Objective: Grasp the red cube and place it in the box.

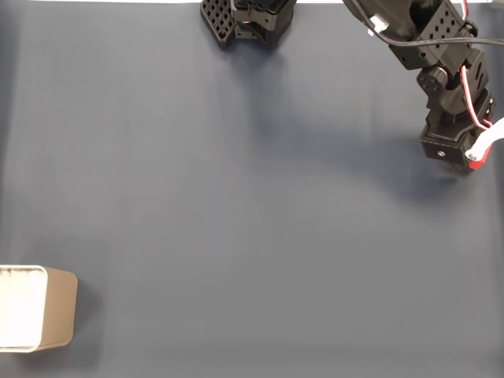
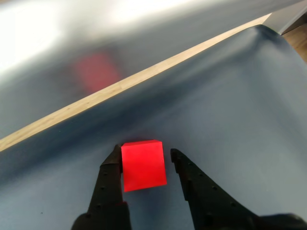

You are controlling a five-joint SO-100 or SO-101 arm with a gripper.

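Dark blue table; jaws parted around cube, left finger touching, right one just clear; not yet clamped.

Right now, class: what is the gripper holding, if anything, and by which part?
Nothing is firmly held yet. In the wrist view the red cube sits on the dark mat between the open gripper; one finger touches its left face, while a gap remains on the right.
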